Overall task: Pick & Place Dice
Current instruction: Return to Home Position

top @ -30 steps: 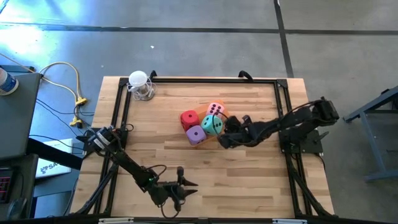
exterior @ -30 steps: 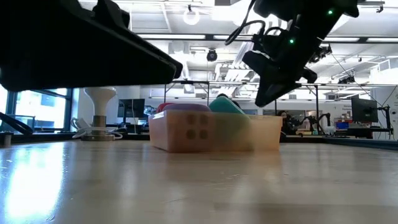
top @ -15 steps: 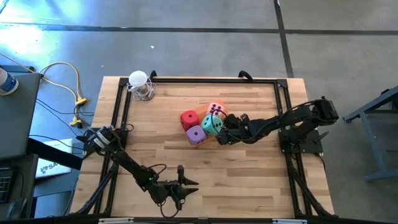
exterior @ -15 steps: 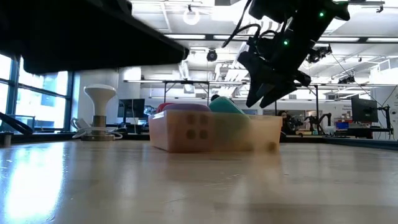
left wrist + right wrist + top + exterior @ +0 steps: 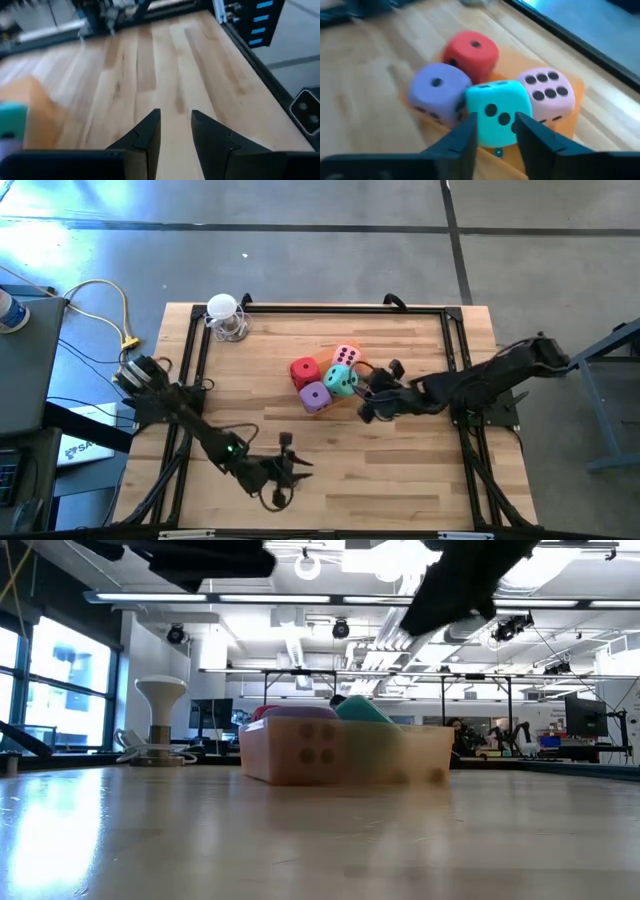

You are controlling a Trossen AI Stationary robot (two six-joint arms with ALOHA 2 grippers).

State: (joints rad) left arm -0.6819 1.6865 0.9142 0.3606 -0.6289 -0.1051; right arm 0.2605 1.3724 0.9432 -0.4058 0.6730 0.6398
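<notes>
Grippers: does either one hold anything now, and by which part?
Nothing is held. The right gripper is empty, close beside the teal die; the left gripper is empty over the wooden table.

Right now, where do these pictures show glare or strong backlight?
Low view: ceiling lights behind make the left arm and right arm black silhouettes; the table shines below the windows. High view: floor glare beyond the far left corner; dice evenly lit. Right wrist view: white glare past the table edge.

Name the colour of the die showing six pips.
The die is pink; clearest in the right wrist view.
</notes>
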